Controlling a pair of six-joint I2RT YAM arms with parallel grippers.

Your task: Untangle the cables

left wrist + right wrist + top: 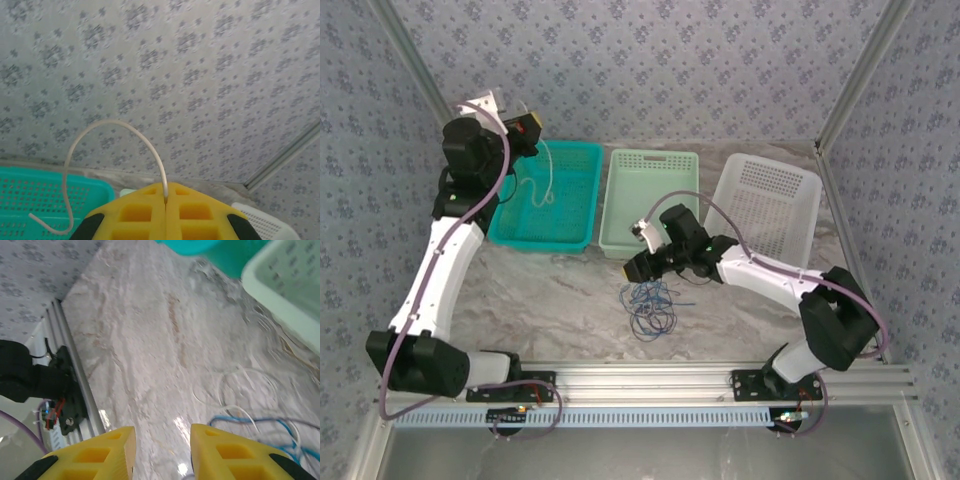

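On the table (560, 290), just in front of the pale green basket (653, 153), a loose tangle of blue and dark cables (648, 305) lies in a heap. Seen from the right wrist, blue strands (250, 421) mix with pale loops (240, 385). The right gripper (635, 268) hovers at the tangle's far edge, fingers parted, holding nothing. A separate whitish cable (107, 122) is pinched in the clenched left gripper (165, 197), raised over the teal basket (570, 146). The cable's free length hangs down over that basket's inside. A white basket (770, 160) stands rightmost.
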